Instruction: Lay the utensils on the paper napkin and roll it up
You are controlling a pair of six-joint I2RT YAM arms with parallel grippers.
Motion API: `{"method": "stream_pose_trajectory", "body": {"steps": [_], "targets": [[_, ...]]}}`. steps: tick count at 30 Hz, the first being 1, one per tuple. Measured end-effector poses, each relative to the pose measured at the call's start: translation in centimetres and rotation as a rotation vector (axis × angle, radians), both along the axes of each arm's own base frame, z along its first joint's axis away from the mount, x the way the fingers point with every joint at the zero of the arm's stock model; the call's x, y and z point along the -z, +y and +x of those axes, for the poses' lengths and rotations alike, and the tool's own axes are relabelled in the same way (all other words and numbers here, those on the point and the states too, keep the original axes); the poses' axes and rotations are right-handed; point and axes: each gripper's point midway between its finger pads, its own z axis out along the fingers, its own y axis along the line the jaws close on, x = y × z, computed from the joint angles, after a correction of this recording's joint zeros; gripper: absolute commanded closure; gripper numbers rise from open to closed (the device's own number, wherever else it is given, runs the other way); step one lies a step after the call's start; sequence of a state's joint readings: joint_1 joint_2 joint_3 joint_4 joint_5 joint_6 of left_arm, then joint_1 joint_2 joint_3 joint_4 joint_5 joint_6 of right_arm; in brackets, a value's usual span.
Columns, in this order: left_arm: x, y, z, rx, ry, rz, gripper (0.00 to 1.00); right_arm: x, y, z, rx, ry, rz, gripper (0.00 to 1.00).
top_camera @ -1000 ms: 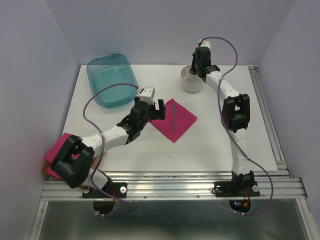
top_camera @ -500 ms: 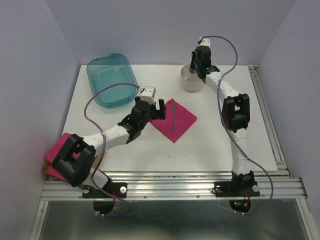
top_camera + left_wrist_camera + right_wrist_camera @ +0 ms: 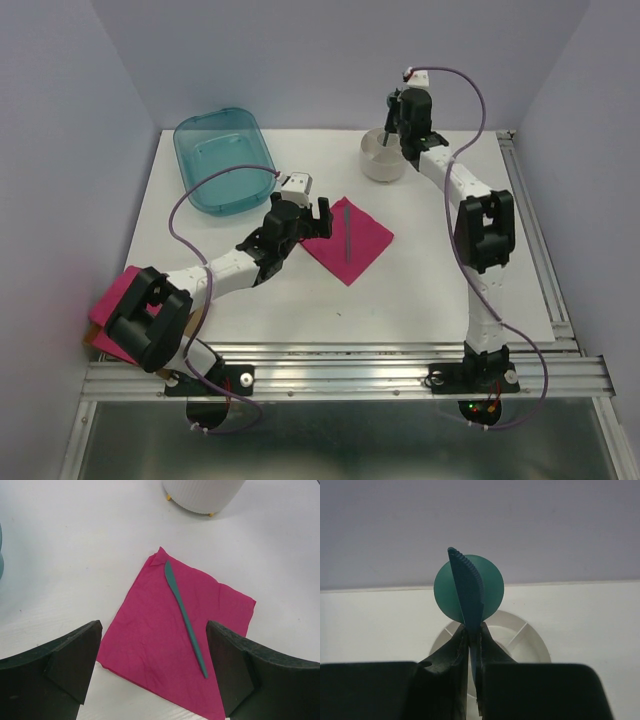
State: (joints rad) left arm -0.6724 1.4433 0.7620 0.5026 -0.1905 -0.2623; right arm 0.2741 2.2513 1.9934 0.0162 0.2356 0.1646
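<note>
**Layout on the table (image 3: 420, 280)**

Found one utensil (image 3: 347, 232) lying on the paper napkin (image 3: 365, 243) mid-table, left pincer (image 3: 302, 212) just left of it. Saw the holder (image 3: 380, 168) behind and right, right pincer (image 3: 392, 118) above it pinching a second utensil (image 3: 467, 590); tub (image 3: 222, 160) behind left, napkin pile (image 3: 115, 297) at near-left edge.

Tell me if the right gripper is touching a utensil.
Touching. The right wrist view shows the right gripper clamped on a teal knife.

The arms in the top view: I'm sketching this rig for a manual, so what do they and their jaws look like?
The left arm and the right arm have white tubular links joined by chunky black joints. A thin purple cable loops along each. The jaws are matte black, blocky plastic.
</note>
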Motion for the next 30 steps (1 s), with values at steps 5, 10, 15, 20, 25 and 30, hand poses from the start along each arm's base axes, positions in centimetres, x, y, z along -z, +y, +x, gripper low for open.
{"method": "stream_pose_trajectory", "body": {"steps": [5,10,15,20,25,30], "targets": [[0.0,0.0,0.0,0.000,0.000,0.000,0.04,-5.5,-0.4,-1.3,-0.001,-0.105,0.017,0.99],[0.0,0.0,0.0,-0.001,0.000,0.000,0.04,-10.0,-0.4,-2.7,-0.028,-0.175,0.033,0.99],[0.0,0.0,0.0,-0.001,0.000,0.000,0.04,-11.3,0.8,-4.4,-0.112,-0.139,0.060,0.99],[0.0,0.0,0.0,-0.002,0.000,0.001,0.04,-10.4,2.4,-7.3,-0.206,-0.010,0.136,0.99],[0.0,0.1,0.1,-0.008,-0.001,0.000,0.04,-9.2,4.4,-10.6,-0.315,0.128,0.228,0.99],[-0.1,0.3,0.2,-0.022,-0.002,-0.003,0.03,-4.3,6.1,-13.7,-0.395,0.330,0.276,0.99]]}}
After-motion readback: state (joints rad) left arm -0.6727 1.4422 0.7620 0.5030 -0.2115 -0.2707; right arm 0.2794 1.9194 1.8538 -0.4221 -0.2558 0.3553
